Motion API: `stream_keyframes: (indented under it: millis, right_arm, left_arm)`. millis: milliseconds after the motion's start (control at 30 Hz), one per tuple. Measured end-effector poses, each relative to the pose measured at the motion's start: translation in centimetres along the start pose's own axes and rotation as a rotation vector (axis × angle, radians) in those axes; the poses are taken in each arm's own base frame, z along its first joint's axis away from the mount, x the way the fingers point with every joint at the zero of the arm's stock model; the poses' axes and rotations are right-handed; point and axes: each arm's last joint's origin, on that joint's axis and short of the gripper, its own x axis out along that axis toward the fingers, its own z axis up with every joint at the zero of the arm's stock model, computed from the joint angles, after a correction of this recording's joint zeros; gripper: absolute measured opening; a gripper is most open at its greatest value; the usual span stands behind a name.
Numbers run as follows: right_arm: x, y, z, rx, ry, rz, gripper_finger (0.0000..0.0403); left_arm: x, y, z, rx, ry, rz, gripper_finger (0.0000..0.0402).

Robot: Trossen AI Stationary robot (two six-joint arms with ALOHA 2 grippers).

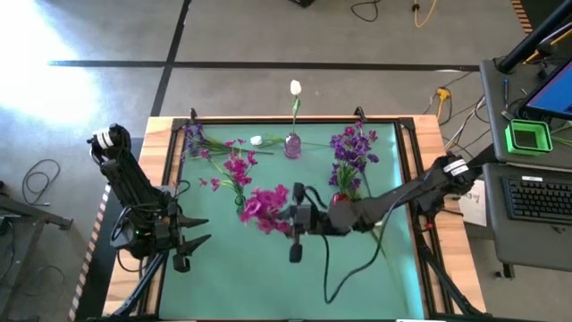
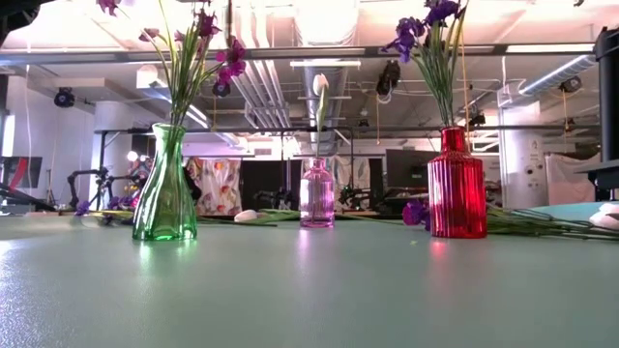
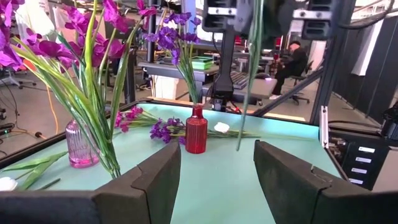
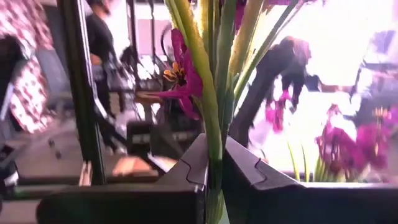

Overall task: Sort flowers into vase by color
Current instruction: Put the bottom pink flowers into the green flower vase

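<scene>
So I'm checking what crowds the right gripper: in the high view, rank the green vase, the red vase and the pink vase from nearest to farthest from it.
From the right gripper, shut on a magenta flower stem:
1. Green vase, just to its left, under the magenta blooms.
2. Red vase, on its right, beside the arm; only slightly farther than the green vase.
3. Pink vase, plainly farthest, by the table's far edge.

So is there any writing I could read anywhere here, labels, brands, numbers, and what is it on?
None can be read.
White labels on the dark cabinet beside the table: too blurred.
Monitor screen by the keyboard: too small.
The three vases, like the red vase, show no lettering.
</scene>
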Motion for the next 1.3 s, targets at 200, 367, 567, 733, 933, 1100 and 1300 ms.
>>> stream_keyframes:
  millis: [200, 367, 567, 733, 933, 1100, 1300]
  right_arm:
    - [0.8, -3.1, -0.2, 0.004, -0.081, -0.036, 0.0018]
    - [0.9, -5.3, -0.6, 0.017, -0.178, -0.068, 0.0018]
    - [1.8, -6.3, -2.6, -0.003, -0.281, -0.089, 0.0018]
    - [2.6, -7.0, -3.7, -0.065, -0.302, -0.122, 0.0018]
    - [3.5, -8.1, -4.5, -0.063, -0.302, -0.15, 0.0018]
    - [4.3, -8.6, -5.4, -0.022, -0.288, -0.158, 0.0018]
    - [4.9, -8.5, -6.0, 0.009, -0.28, -0.153, 0.0018]
  left_arm:
    - [0.0, 0.0, 0.0, 0.0, 0.0, 0.0, 0.0192]
    - [0.0, 0.0, 0.0, 0.0, 0.0, 0.0, 0.0192]
    - [0.0, 0.0, 0.0, 0.003, 0.0, 0.0, 0.0192]
    - [0.0, 0.0, 0.0, 0.004, 0.0, -0.001, 0.0192]
    - [0.0, 0.0, 0.0, 0.005, 0.0, 0.0, 0.0192]
    - [0.0, 0.0, 0.0, 0.005, 0.0, 0.0, 0.0192]
    - [0.0, 0.0, 0.0, 0.008, 0.0, 0.001, 0.0192]
